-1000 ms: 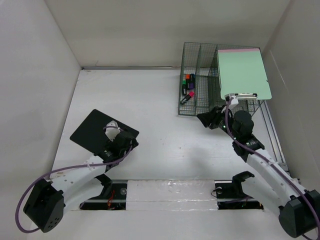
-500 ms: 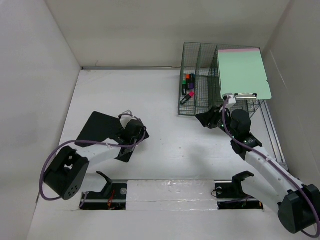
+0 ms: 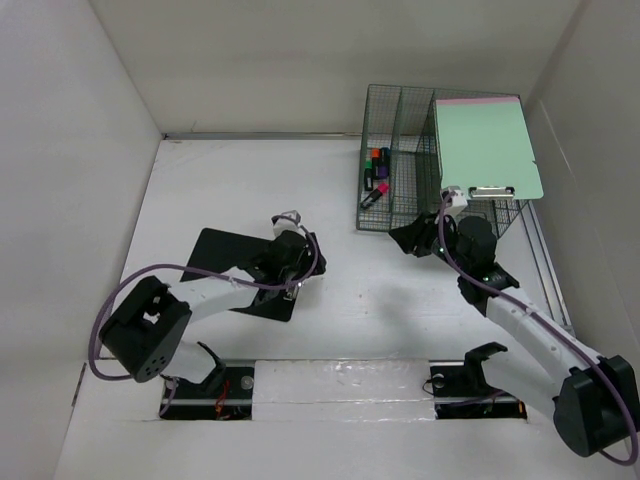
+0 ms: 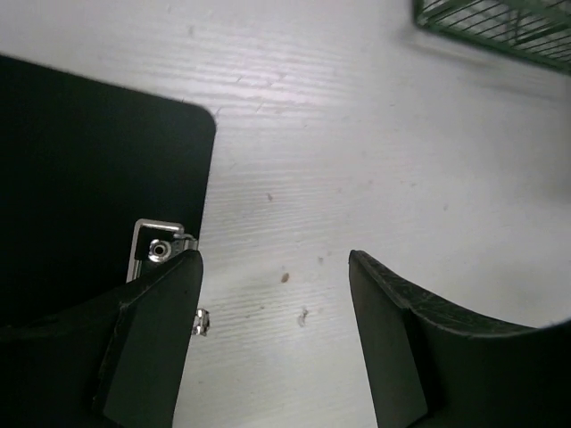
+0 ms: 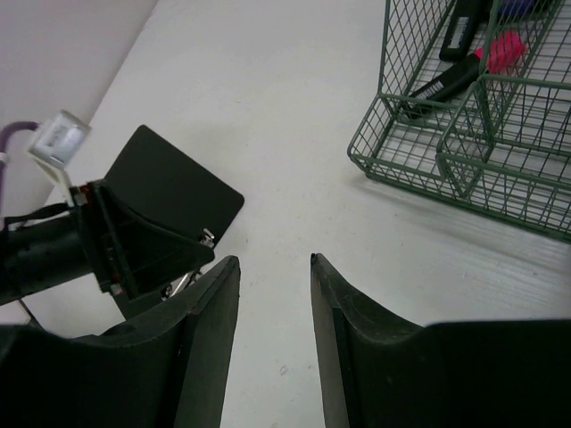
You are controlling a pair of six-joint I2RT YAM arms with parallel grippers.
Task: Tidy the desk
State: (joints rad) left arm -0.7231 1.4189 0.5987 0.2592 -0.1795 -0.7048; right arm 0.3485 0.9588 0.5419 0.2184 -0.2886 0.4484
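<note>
The desk (image 3: 350, 300) is a white tabletop. A black clipboard (image 3: 228, 268) lies flat on it at the left. My left gripper (image 3: 304, 266) rests low at the board's right edge. In the left wrist view it (image 4: 275, 260) is open, with one fingertip (image 4: 159, 303) over the clipboard's (image 4: 89, 178) metal clip (image 4: 157, 246) and only bare desk in the gap. My right gripper (image 3: 406, 238) hovers in front of the green wire rack (image 3: 398, 190); its jaws (image 5: 275, 260) stand open and empty, pointing toward the black clipboard (image 5: 174, 189).
The rack (image 5: 464, 152) at the back right holds a pale green clipboard (image 3: 487, 148) flat across its top and markers (image 3: 376, 172) in its left compartment. White walls close in the desk on three sides. The right wall runs close beside the rack.
My left arm has swung right toward the middle, and the black clipboard has slid and turned rightward with it. The right gripper has sunk slightly.
</note>
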